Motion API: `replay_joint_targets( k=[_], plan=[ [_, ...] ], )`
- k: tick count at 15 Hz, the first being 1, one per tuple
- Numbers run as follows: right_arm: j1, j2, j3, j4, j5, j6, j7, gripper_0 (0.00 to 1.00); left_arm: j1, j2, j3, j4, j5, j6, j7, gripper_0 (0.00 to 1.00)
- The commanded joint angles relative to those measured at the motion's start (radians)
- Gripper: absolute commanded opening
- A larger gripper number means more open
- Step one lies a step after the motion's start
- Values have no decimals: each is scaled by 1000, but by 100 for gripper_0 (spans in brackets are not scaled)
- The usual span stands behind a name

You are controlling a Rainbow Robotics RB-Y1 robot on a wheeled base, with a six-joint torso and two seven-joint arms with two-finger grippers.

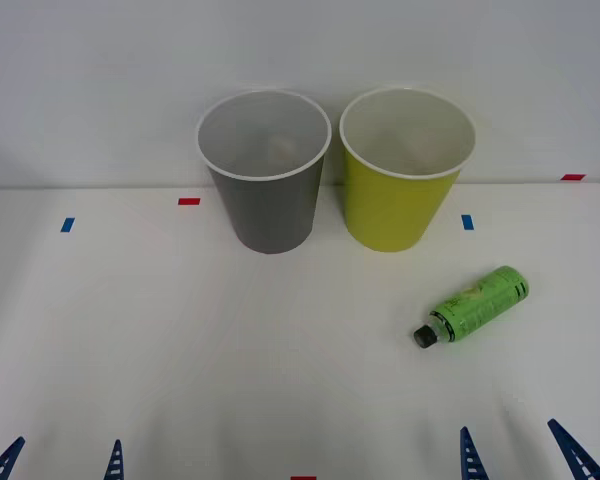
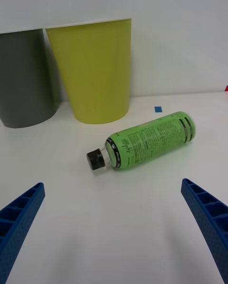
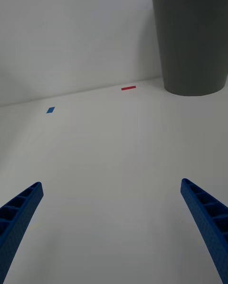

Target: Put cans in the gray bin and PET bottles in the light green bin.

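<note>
One PET bottle (image 1: 474, 304) lies on its side, ahead of the spread-open, empty right gripper (image 1: 520, 452).

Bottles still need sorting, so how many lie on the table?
1. The bottle lies on its side on the table, in front of the green bin on the robot's right. The bins' bottoms are partly hidden.

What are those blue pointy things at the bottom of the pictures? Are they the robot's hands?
Yes. Each of the two grippers, the left gripper and the right gripper, has two bright blue plastic fingers. They are long wedges that taper to a point, with ribbed, ladder-like cut-outs along their sides. No cables or markings can be seen on them.
</note>
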Motion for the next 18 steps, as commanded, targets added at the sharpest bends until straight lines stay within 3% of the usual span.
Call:
replay_joint_targets(
  k=[1,18],
  plan=[
    [0,0,0,0,0,0,0,100,0,0,0,0,0,0,0,100],
    [0,0,0,0,0,0,0,100,0,0,0,0,0,0,0,100]
  ],
)
